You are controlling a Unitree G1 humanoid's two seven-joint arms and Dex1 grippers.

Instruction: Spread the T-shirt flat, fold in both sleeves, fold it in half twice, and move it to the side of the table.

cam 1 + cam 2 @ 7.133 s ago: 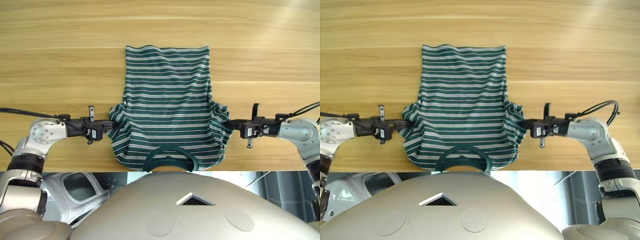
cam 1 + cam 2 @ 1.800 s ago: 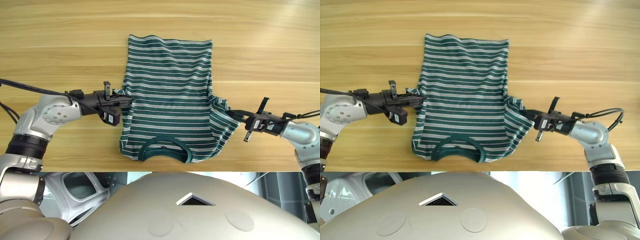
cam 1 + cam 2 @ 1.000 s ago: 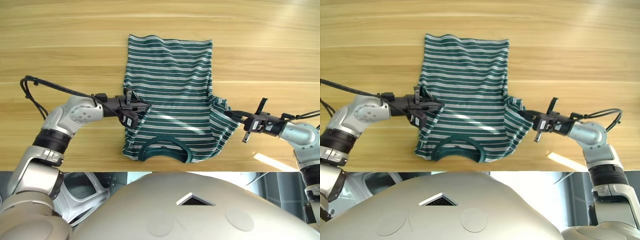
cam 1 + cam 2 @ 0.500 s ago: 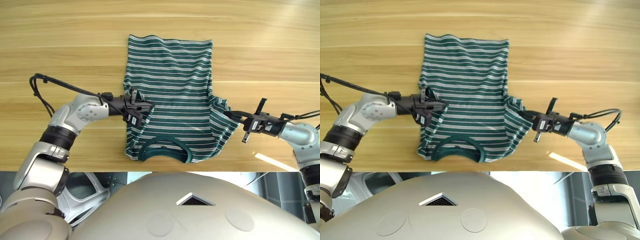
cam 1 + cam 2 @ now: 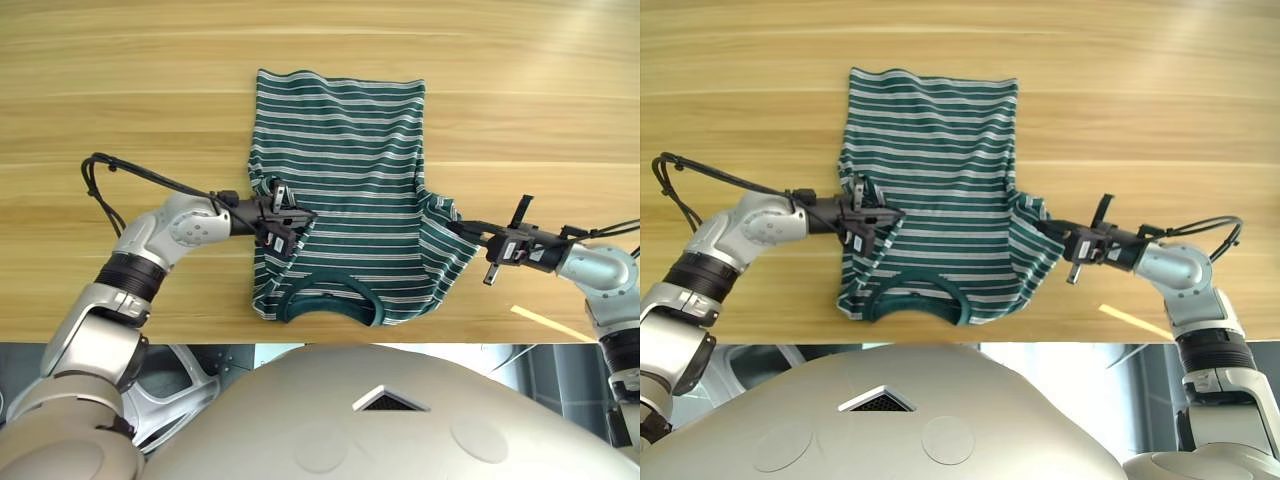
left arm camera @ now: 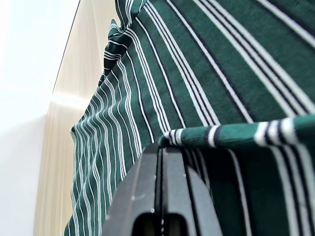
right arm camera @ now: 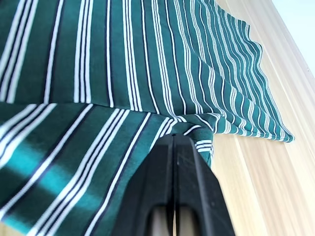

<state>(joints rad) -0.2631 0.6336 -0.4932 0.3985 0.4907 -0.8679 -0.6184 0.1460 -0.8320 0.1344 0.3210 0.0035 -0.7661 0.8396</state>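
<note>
Wood of the table (image 5: 120,60) is running across the whole upper and middle frame of the head views, its near edge lying along the lower part. At centre frame the shirt (image 5: 345,140), green with white stripes, is lying on it, hem toward the top and collar (image 5: 330,298) toward the bottom, close to that near edge. Its upper half is lying flat; the lower half is rumpling at both sides.

From the lower left the left arm is reaching in to the shirt. The left gripper (image 5: 303,215) is sitting over the shirt body, left of centre, and is pinching tight on the left sleeve (image 5: 268,188), which is doubling inward over the chest. In the left wrist view its dark fingers (image 6: 177,196) are pressing together on the striped sleeve hem.

From the right edge the right arm is lying low across the table. The right gripper (image 5: 458,228), at middle right, is clamping the right sleeve (image 5: 438,210), which is stretching outward into a point. In the right wrist view its fingers (image 7: 157,182) are meeting with the cloth caught between them.

A black cable (image 5: 100,175) is looping over the table at middle left. A thin light streak (image 5: 540,322) is lying on the wood at lower right.
</note>
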